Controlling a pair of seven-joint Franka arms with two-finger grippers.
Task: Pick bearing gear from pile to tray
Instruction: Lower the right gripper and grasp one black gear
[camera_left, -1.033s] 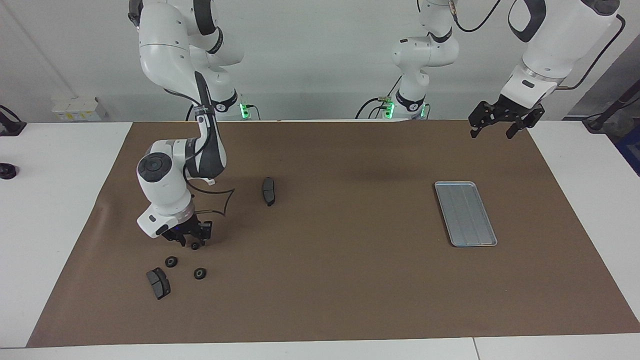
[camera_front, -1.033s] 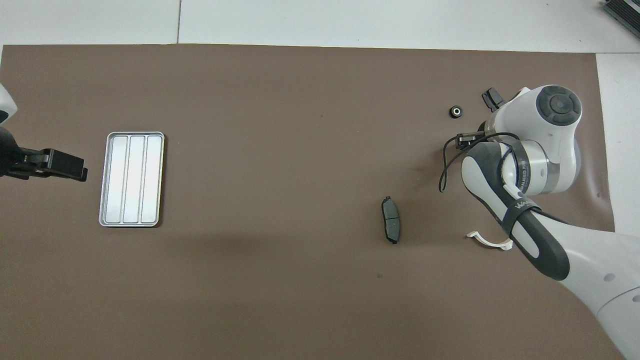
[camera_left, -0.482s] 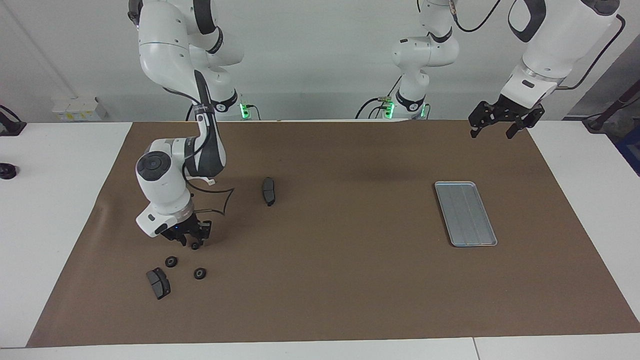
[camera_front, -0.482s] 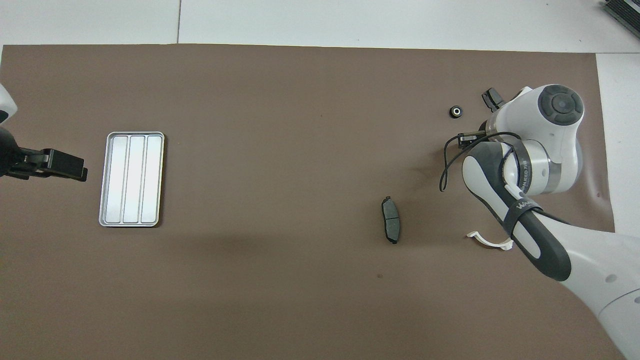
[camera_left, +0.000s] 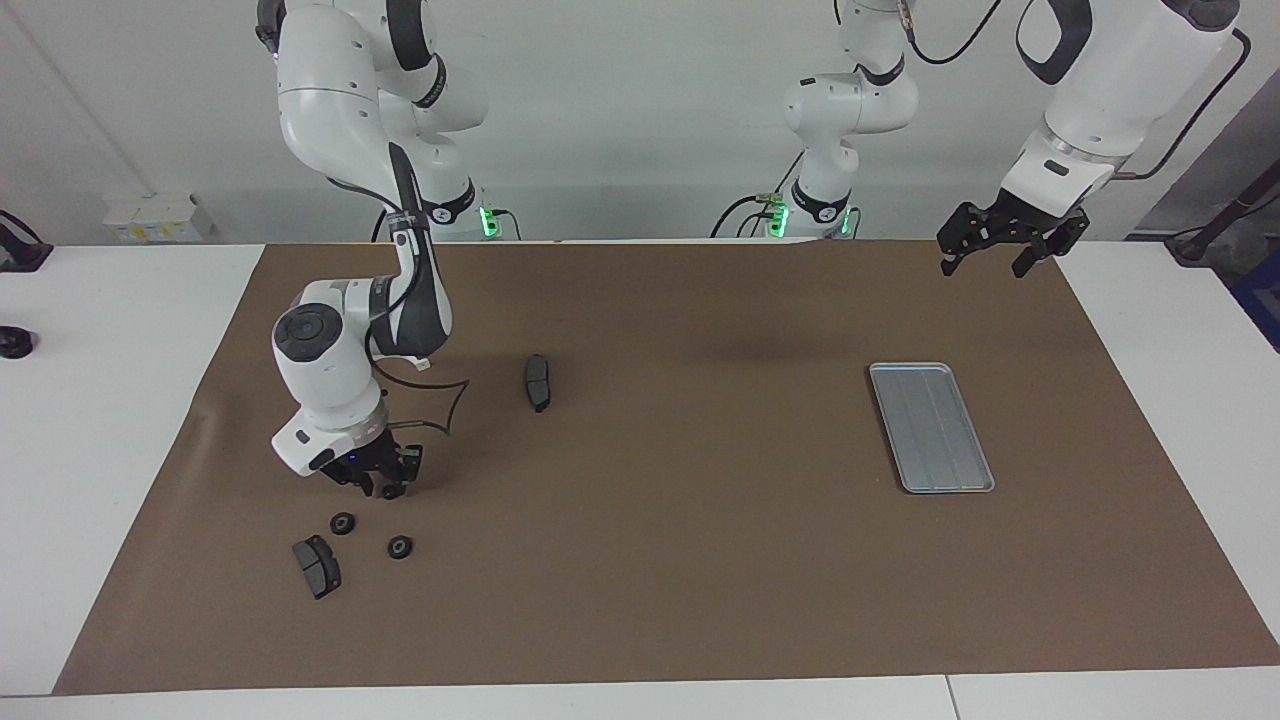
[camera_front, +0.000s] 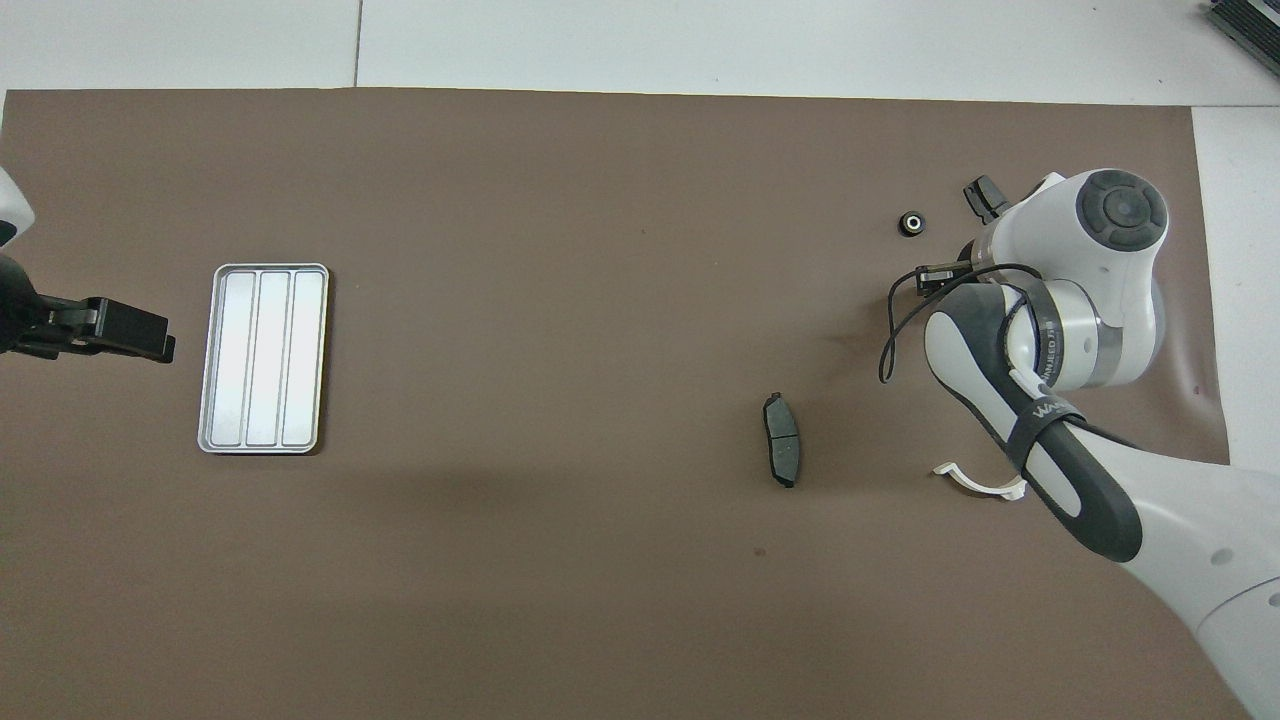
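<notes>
1. One bearing gear (camera_left: 390, 491) still lies loose at the right tool (camera_left: 378, 483), which is part open low over the desk (camera_left: 700, 560); the pick isn't done yet.
2. Two gears (camera_left: 343, 523) and a pad (camera_left: 316, 566) of the pile remain below it.
3. The tray (camera_left: 931, 427) lies well apart, toward the left arm's end.
4. A second brake pad (camera_left: 537, 382) lies near the way between but is low.
5. The left tool (camera_left: 1003, 243) waits with fingers spread wide, raised over the desk's edge.

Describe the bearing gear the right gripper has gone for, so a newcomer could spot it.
Start at the brown mat, at the right arm's end. The right gripper is part open at one small black bearing gear. Two similar rings lie loose, farther from the robots.
</notes>
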